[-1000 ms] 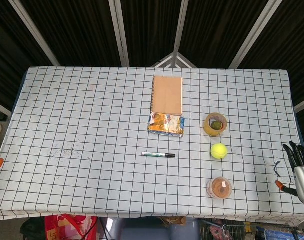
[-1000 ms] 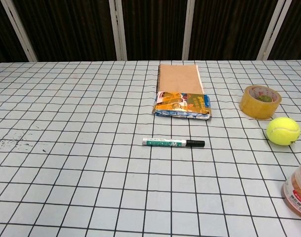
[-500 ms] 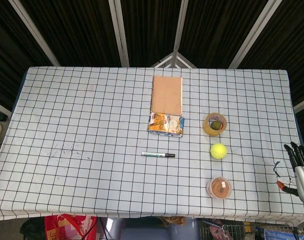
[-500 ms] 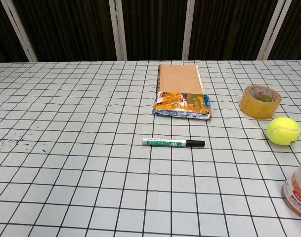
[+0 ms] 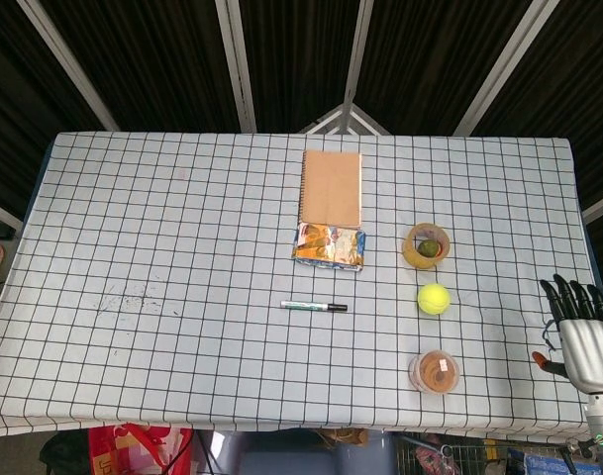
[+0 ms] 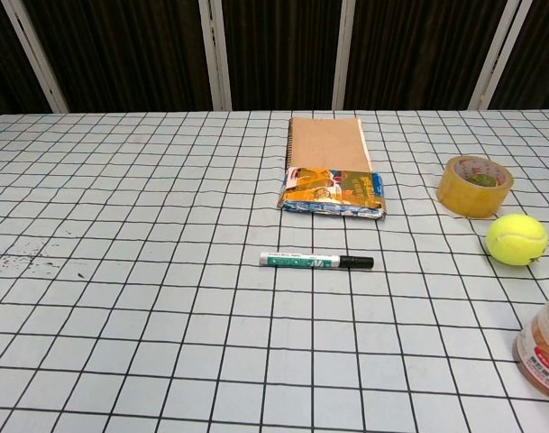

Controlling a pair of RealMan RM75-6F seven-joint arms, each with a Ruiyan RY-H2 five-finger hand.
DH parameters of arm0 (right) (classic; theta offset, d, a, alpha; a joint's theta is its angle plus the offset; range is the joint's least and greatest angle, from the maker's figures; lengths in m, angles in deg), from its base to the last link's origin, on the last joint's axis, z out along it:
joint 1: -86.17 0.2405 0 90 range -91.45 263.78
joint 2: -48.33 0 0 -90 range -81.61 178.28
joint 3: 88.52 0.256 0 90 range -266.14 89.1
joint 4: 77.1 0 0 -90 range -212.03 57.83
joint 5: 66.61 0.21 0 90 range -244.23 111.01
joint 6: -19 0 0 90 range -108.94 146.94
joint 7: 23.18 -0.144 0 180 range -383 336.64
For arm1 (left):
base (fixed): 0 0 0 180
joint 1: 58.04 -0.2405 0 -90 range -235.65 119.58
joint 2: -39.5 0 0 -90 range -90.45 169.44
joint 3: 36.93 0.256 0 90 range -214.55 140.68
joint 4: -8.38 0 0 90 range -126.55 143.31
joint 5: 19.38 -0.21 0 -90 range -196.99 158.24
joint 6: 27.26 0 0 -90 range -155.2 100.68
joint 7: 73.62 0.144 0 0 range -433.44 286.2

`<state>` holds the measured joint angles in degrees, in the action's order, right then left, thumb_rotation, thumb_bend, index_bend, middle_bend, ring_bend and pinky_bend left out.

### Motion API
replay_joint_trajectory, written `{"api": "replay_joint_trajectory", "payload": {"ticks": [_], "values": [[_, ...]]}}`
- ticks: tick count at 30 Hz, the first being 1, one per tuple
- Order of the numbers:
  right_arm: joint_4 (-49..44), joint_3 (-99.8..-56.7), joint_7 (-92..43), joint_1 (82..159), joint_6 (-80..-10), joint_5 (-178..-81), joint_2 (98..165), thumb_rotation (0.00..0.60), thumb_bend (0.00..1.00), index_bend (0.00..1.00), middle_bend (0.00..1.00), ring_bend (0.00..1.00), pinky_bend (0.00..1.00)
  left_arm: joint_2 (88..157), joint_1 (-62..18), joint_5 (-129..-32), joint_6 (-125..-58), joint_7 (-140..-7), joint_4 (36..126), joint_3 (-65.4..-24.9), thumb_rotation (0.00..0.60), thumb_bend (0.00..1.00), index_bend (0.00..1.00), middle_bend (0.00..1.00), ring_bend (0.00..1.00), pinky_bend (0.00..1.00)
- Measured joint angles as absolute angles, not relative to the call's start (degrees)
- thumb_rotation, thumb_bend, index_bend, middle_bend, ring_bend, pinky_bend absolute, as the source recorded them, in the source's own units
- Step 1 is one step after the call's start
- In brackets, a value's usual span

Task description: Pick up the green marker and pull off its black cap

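Since half a second ago the right hand point(image 5: 581, 341) has sunk a little at the tabletop's right edge and shows more of itself, fingers spread apart and holding nothing; at the left edge an orange-tipped part has moved toward the back, too little of it in sight to say whether it is the left hand or how its fingers lie. Nothing on the cloth has shifted.

Largest is the tabletop point(image 5: 182, 237), under a white cloth with a black grid. At 12 o'clock from the middle lies a brown notebook point(image 5: 332, 187), and touching its near end a colourful packet point(image 5: 329, 245). At 3 o'clock sits a tape roll point(image 5: 426, 245), with a yellow ball point(image 5: 434, 298) just nearer the robot, apart from it, and a round jar point(image 5: 434, 371) nearer still, at about 4 o'clock. The marker point(image 5: 306, 306) lies flat near the middle, just nearer than the packet, well apart from the right hand. Its black cap point(image 5: 337, 308) is on, pointing to 3 o'clock.
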<state>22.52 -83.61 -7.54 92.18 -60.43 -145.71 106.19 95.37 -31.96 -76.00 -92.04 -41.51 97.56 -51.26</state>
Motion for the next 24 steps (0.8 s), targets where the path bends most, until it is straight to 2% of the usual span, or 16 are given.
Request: {"api": "replay_joint_trajectory", "payload": {"ticks": [5, 9, 12, 17, 24], "values": [[24.8, -83.2, -3.4, 92.9, -59.4, -143.2, 106.2, 0.6, 0.08, 0.0, 0.0, 0.0, 0.0, 101.6, -23.8, -67.0, -88.9, -32.7, 91.2, -54.0, 0.6, 0.39, 0.0, 0.0, 0.0, 0.0], [26.8, -82.6, -0.9, 93.7, -58.9, -140.9, 106.3, 0.6, 0.08, 0.0, 0.0, 0.0, 0.0, 107.4, -17.6, -60.4, -86.1, -30.6, 84.3, -56.8, 0.6, 0.39, 0.0, 0.0, 0.0, 0.0], [27.4, -82.4, 0.5, 94.2, -58.5, -139.7, 106.7, 0.6, 0.08, 0.0, 0.0, 0.0, 0.0, 111.2, -13.3, -59.4, -83.4, -31.0, 81.0, -58.2, 0.6, 0.39, 0.0, 0.0, 0.0, 0.0], [27.2, -82.6, 2.5, 94.6, -57.8, -137.8, 108.0, 0.6, 0.08, 0.0, 0.0, 0.0, 0.0, 114.3, -9.4, -65.4, -80.9, -31.5, 78.7, -57.1, 0.6, 0.39, 0.0, 0.0, 0.0, 0.0], [26.2, -82.6, 2.8, 94.8, -57.7, -135.6, 109.3, 0.6, 0.08, 0.0, 0.0, 0.0, 0.0, 119.8, -3.8, -85.9, -79.7, -35.9, 72.6, -51.5, 0.6, 0.39, 0.0, 0.0, 0.0, 0.03]]}}
